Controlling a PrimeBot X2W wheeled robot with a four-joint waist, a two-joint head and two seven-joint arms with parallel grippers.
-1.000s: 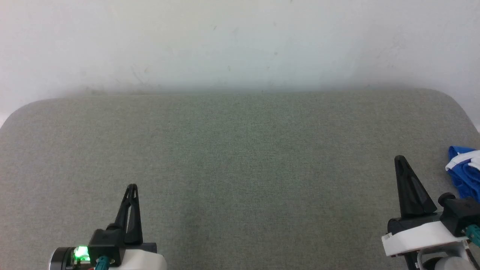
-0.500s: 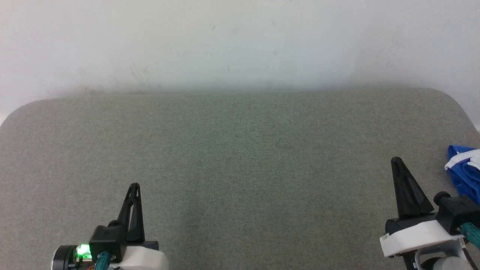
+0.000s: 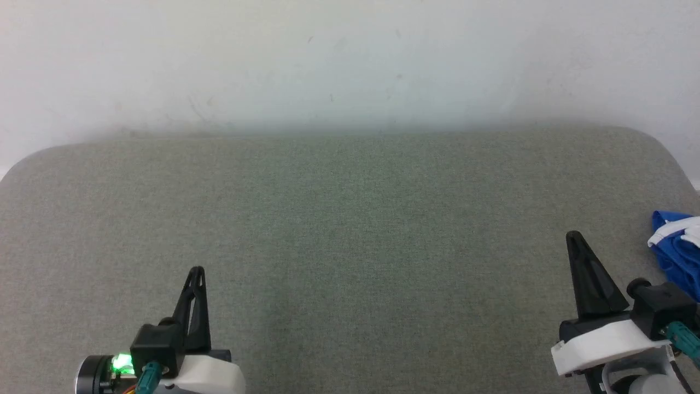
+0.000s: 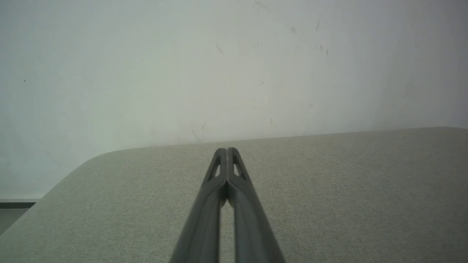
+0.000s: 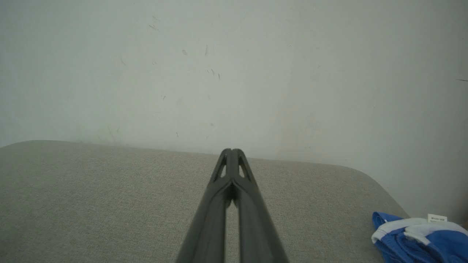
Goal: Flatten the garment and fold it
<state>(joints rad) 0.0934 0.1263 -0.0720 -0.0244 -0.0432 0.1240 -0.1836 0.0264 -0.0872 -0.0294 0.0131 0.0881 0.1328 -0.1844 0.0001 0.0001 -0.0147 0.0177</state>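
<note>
The garment [image 3: 677, 249], bright blue fabric with white trim, lies bunched at the right edge of the grey-green padded table [image 3: 350, 219]; the picture's edge cuts it off. In the right wrist view the garment [image 5: 416, 237] sits at the lower right with a small white label showing. My right gripper [image 3: 572, 236] is shut and holds nothing, a short way left of the cloth and apart from it. At the lower left my left gripper [image 3: 196, 271] is shut too, with nothing in it. In both wrist views the fingertips press together: left gripper [image 4: 227, 149], right gripper [image 5: 231, 150].
A pale, lightly scuffed wall [image 3: 350, 60] rises straight behind the table's far edge. The table has rounded far corners [image 3: 664, 145], and its cloth surface stretches broad between the two grippers.
My right gripper has stayed almost in place. The left gripper has hardly moved. The garment lies as before.
</note>
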